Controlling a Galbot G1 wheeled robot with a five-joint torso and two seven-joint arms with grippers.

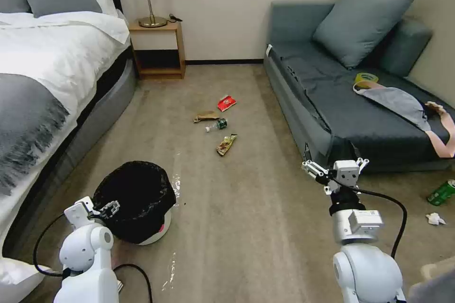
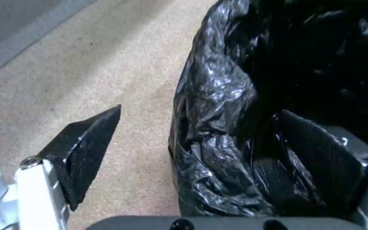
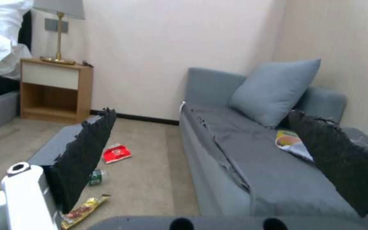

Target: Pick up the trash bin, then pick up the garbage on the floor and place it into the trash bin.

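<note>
Left gripper (image 2: 201, 137) was spread wide, straddling the trash bin (image 1: 135, 201) rim: one finger (image 2: 84, 150) outside over the carpet (image 1: 246, 208), the other inside against the black liner, no squeeze on it. Bin sat on the floor right at that gripper, near the bed (image 1: 42, 66). Right gripper (image 1: 335, 170) was raised in the air, spread wide and empty, beside the sofa (image 1: 341, 104). Garbage lay well ahead of both grippers: red snack packet (image 1: 226, 102), brown paper bag (image 1: 206, 117), small bottle (image 1: 216, 125), gold wrapper (image 1: 226, 144), clustered loosely, apart from the bin
</note>
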